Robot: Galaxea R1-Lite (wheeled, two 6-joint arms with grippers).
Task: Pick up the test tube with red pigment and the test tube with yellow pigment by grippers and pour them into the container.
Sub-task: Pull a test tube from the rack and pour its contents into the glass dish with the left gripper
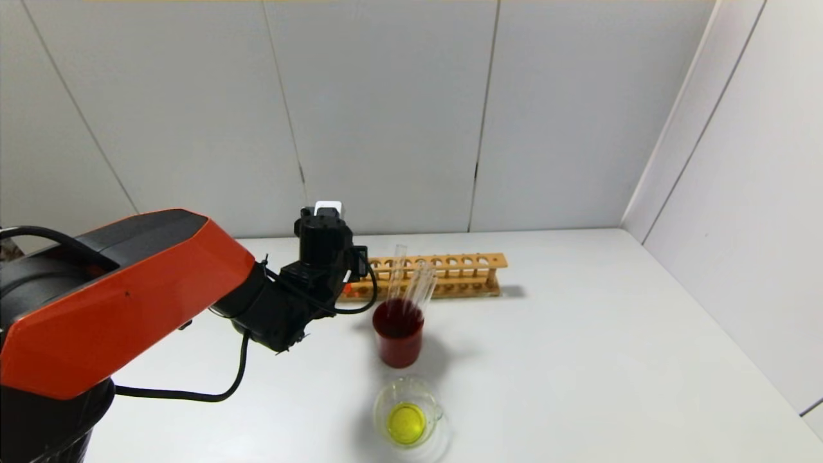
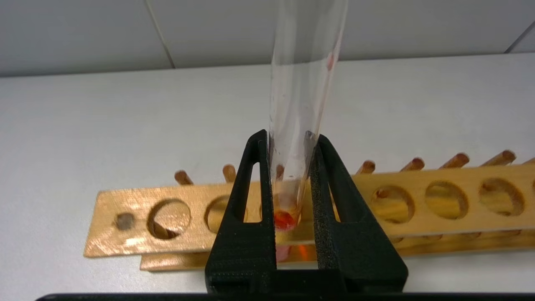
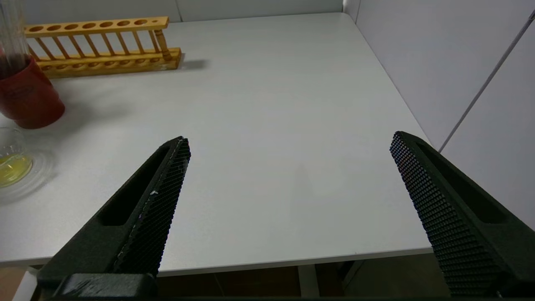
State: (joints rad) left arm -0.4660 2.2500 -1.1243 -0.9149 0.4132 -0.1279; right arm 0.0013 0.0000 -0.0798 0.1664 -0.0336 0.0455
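The left gripper (image 2: 288, 140) is reached forward over the table, jaws clamped together, while the right gripper (image 3: 288, 144) hangs back, jaws spread wide.

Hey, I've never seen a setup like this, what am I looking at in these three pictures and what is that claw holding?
It is a two-armed robot at a white table. One picture looks down from its head; the other two come from cameras on its wrists. The left gripper has its black fingers shut on a slim clear glass tube with red liquid at its bottom, standing in a wooden rack. A dark red cup holding clear tubes and a clear glass beaker with yellow liquid stand nearby. The right gripper hangs open and empty.
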